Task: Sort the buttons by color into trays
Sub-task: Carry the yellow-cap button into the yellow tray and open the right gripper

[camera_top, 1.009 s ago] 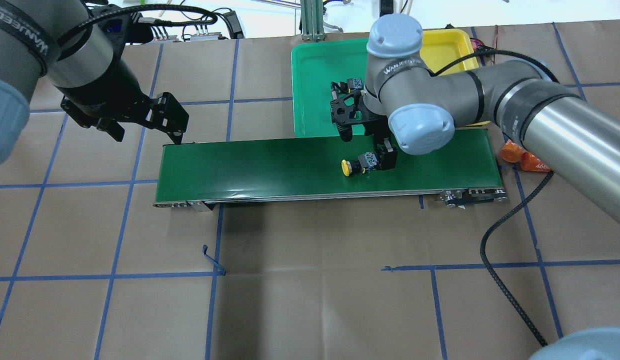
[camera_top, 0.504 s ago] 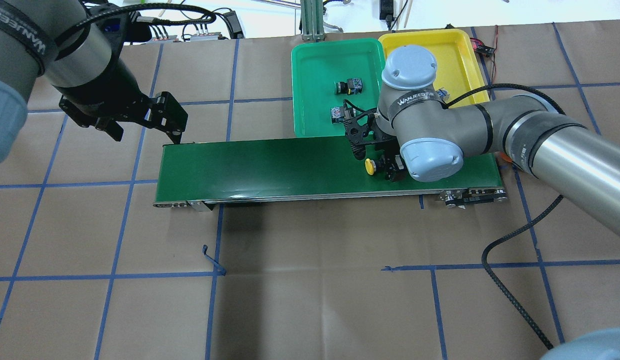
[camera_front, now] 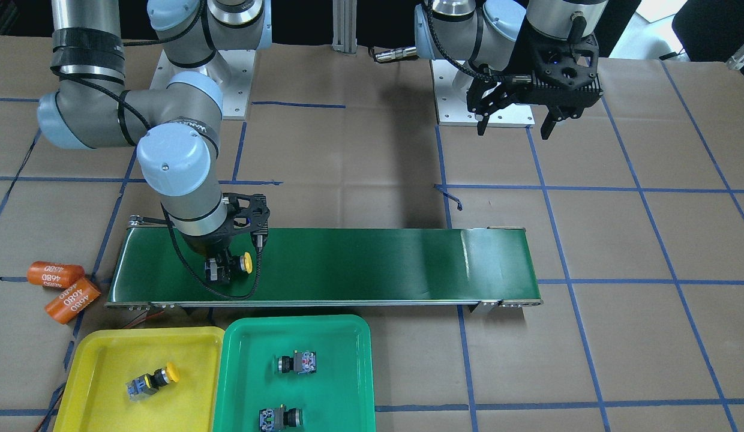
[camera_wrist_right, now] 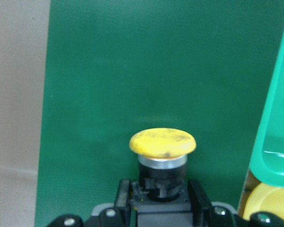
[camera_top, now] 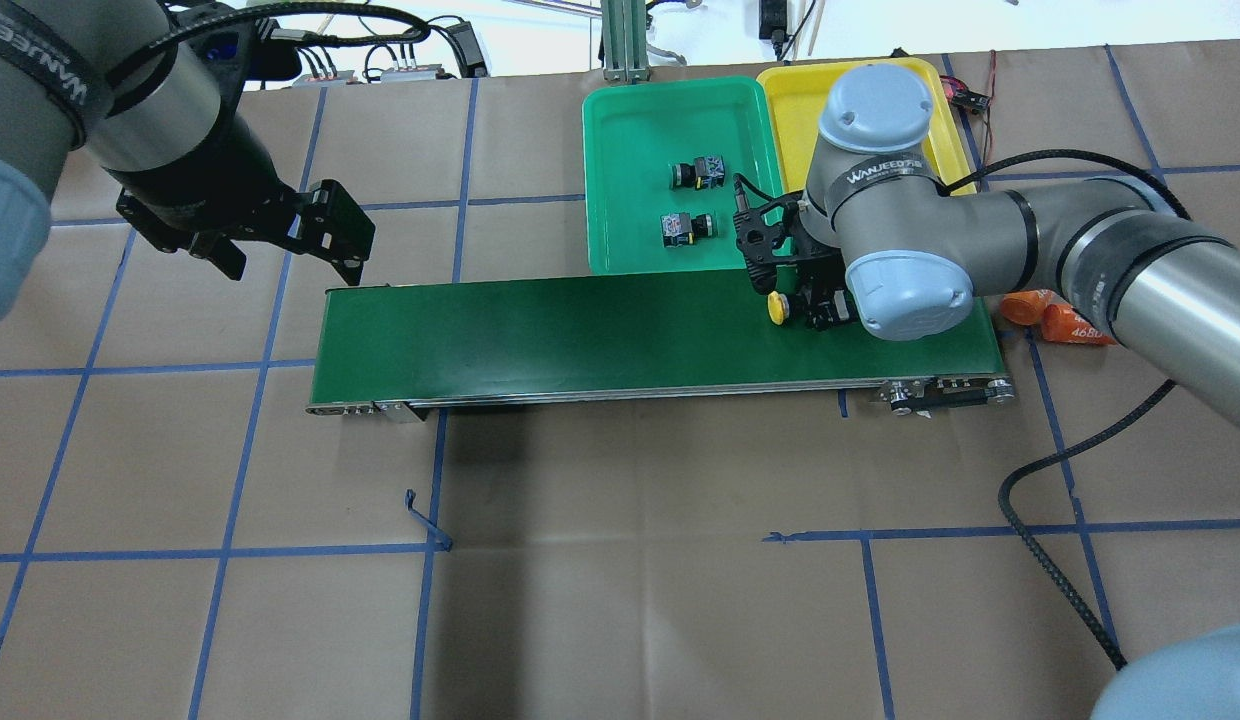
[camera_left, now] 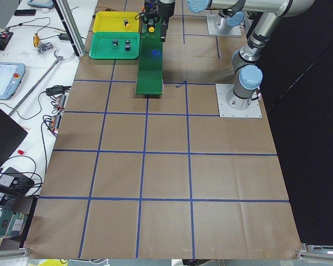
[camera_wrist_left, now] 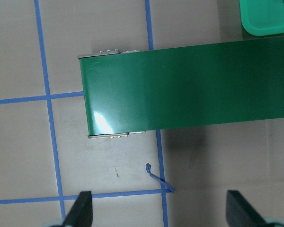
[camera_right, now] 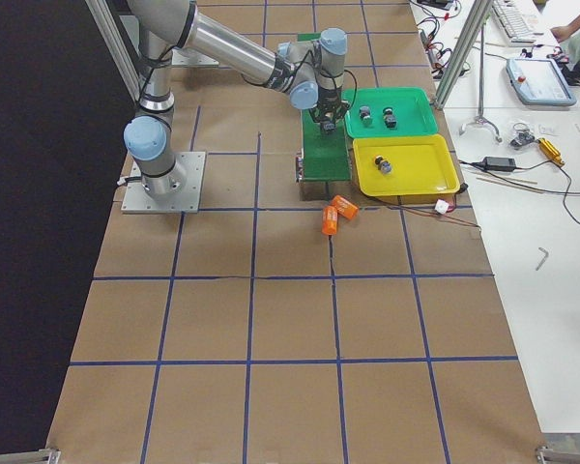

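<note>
Moved my right gripper [camera_top: 812, 310] along the conveyor belt [camera_top: 560, 330] toward the tray end since a second ago, and the held button [camera_top: 777, 307] came with it. My left arm hasn't budged.

Right jaws are clamped on the held button's black body. Its yellow cap sticks out sideways past the fingertips, over the belt, close to the green tray [camera_top: 630, 120]. Can't tell if it's clear of the belt surface.

My left gripper [camera_top: 292, 262] is spread wide with nothing in it, hanging at the belt's other end.

The green tray has two dark buttons [camera_top: 698, 173] lying on their sides, apart from each other. The yellow tray [camera_front: 108, 354] has one yellow-capped button [camera_front: 151, 380].

Readable text: "WANJEED" on my right wrist band [camera_top: 885, 170], and "4680" on both orange cylinders [camera_front: 55, 273], which lie on the table just off the belt's tray end, touching each other
</note>
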Robot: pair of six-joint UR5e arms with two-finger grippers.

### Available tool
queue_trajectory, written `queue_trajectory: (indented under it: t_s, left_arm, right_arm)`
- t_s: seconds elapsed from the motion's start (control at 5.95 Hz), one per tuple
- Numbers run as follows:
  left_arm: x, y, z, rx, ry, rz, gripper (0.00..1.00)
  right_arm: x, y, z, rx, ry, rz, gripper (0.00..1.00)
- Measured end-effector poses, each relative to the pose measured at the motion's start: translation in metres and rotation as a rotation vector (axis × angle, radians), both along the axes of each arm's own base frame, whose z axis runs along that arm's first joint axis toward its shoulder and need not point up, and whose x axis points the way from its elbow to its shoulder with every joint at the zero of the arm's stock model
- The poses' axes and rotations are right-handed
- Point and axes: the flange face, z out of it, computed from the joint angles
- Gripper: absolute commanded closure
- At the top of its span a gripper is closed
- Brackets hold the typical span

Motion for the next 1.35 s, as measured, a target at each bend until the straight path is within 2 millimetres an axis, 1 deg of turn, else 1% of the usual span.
queue_trajectory:
  t_s: [0.17, 0.34, 0.5, 0.67, 0.84, 1.01, 1.18, 1.35]
  left_arm:
    - [0.000, -0.001, 0.000, 0.000, 0.002, 0.000, 0.01]
    - [0.000, -0.001, 0.000, 0.000, 0.002, 0.000, 0.01]
    - [0.000, -0.001, 0.000, -0.001, 0.000, 0.001, 0.01]
    - [0.000, -0.001, 0.000, -0.001, 0.000, 0.001, 0.01]
    - [0.000, -0.001, 0.000, -0.002, -0.001, 0.001, 0.01]
    - [0.001, -0.001, 0.000, -0.002, -0.002, 0.001, 0.01]
    - [0.001, -0.001, 0.000, -0.002, -0.002, 0.001, 0.01]
    - [0.001, -0.001, 0.000, -0.002, -0.002, 0.001, 0.01]
  right_arm:
    - [-0.008, -0.020, 0.026, -0.060, -0.003, -0.010, 0.89]
    - [-0.011, -0.055, 0.044, -0.116, -0.005, -0.011, 0.88]
    - [-0.021, -0.098, 0.044, -0.148, -0.001, -0.004, 0.88]
    - [-0.042, -0.142, 0.030, -0.162, 0.005, 0.012, 0.88]
    - [-0.066, -0.181, 0.004, -0.170, 0.012, 0.034, 0.63]
    - [-0.082, -0.210, -0.025, -0.186, 0.016, 0.044, 0.01]
    - [-0.089, -0.226, -0.042, -0.204, 0.015, 0.042, 0.00]
    - [-0.092, -0.232, -0.032, -0.230, 0.020, 0.030, 0.00]
